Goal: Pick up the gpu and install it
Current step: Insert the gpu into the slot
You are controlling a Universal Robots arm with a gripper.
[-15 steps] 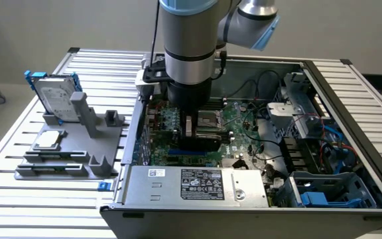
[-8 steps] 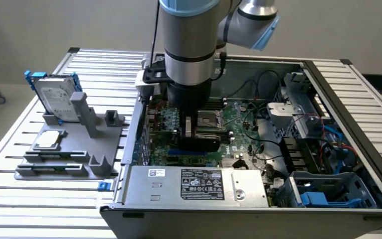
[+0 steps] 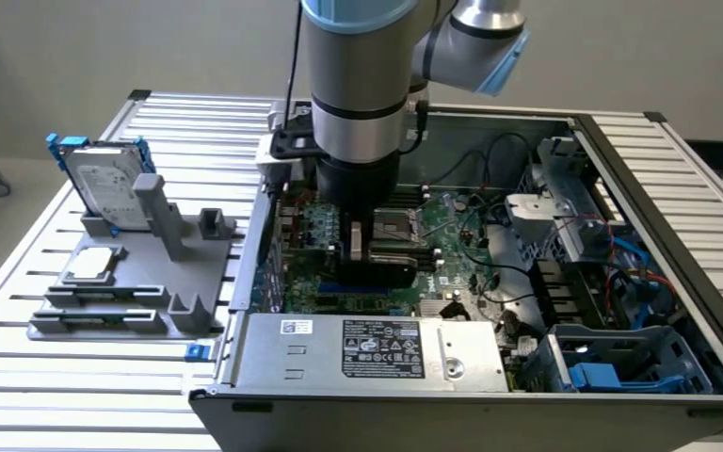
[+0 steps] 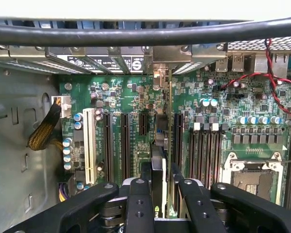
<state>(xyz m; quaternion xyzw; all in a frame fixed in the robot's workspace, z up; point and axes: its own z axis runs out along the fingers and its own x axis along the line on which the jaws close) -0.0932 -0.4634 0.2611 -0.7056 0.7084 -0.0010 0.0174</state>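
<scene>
Gripper [image 4: 160,194] fingers [image 4: 138,204] are partly closed on the gpu [image 4: 158,160], pinching it from both sides; the card stands on edge between them, seen edge-on in the wrist view as a thin dark blade with a silver bracket at its far end. It hangs directly below the gripper, over the green motherboard [image 4: 131,102], lined up with the long black expansion slots [image 4: 124,141] that run parallel to it. Whether its lower edge already touches a slot I cannot tell. A white slot [image 4: 89,141] lies a little further out on one side of the card, and on the other side sit the memory sockets [image 4: 203,150] and the open silver processor socket [image 4: 252,177].

In the exterior view the arm [image 3: 355,104] reaches straight down into the open computer case [image 3: 242,311], the gripper [image 3: 368,247] low over the board with the card a dark shape beneath it. Near the gripper, towards that view's bottom edge, is the grey power supply [image 3: 375,350] with its label. Towards the exterior view's right are loose black cables [image 3: 500,160] and a blue-trimmed drive cage [image 3: 613,367].

Outside the case, on the exterior view's left, a grey holder [image 3: 123,292] on the slatted table [image 3: 35,395] carries a silver hard drive [image 3: 104,184] with blue rails, standing upright.
</scene>
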